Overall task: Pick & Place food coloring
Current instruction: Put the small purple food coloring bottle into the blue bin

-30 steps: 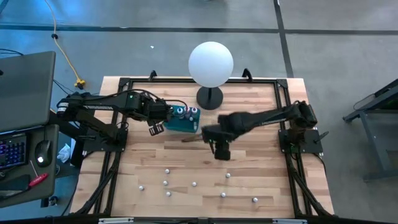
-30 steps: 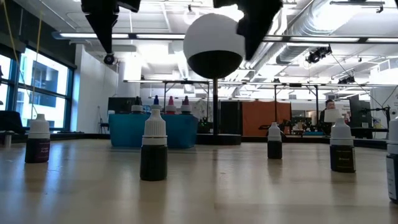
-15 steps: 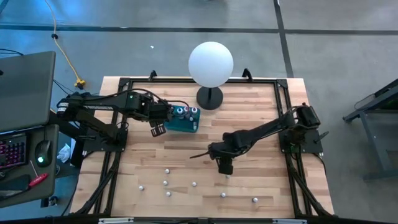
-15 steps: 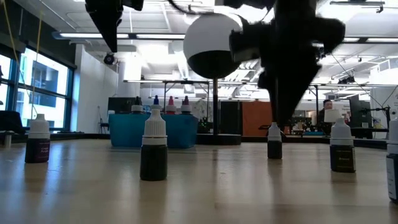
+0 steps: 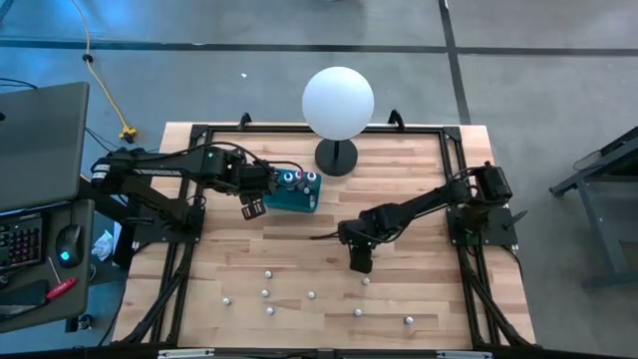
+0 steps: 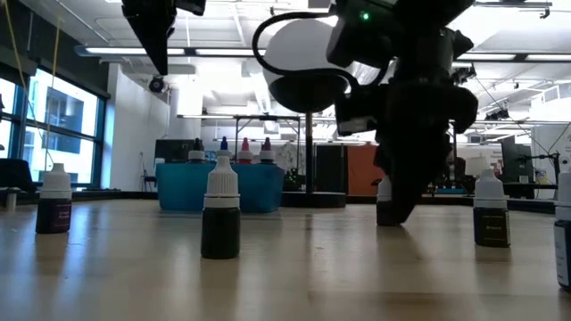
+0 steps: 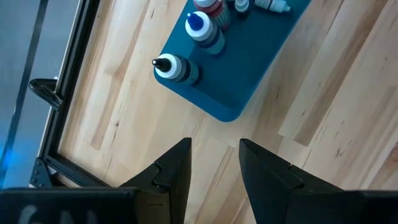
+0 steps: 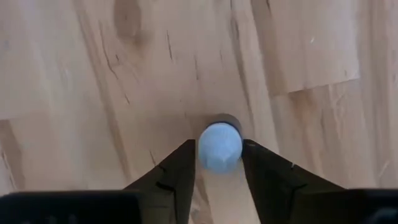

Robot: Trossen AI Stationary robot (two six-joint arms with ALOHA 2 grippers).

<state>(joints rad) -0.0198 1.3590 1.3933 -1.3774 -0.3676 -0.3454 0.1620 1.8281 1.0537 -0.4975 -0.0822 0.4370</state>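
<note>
Several tiny food coloring bottles stand upright on the wooden table [image 5: 419,209], among them one [image 6: 220,214] near the low camera. My right gripper [image 8: 219,163] has come down from above over a white-capped bottle [image 8: 219,146], also seen as the bottle [image 6: 384,203] in the low view. One finger stands on each side of its cap. My left gripper [image 7: 214,165] hangs open above the table beside the teal tray [image 7: 249,68], with nothing between its fingers. Several bottles [image 5: 291,179] stand in the tray. My right gripper's fingers [image 8: 186,163] point down at the two sides of the bottle's white cap [image 8: 205,149]. They lie very close to it, but I cannot tell whether they touch. The bottle stands upright on the table.
A big white globe [image 5: 338,103] on a black stand sits at the table's far side. Loose bottles dot the near half of the table, such as a bottle [image 5: 311,295] and another bottle [image 5: 408,320]. A black frame [image 5: 199,130] runs round the table.
My right gripper has gone down and toward the table's near edge, from well above the table's middle to just over the white-capped bottle. The bottle has stayed where it stood.
</note>
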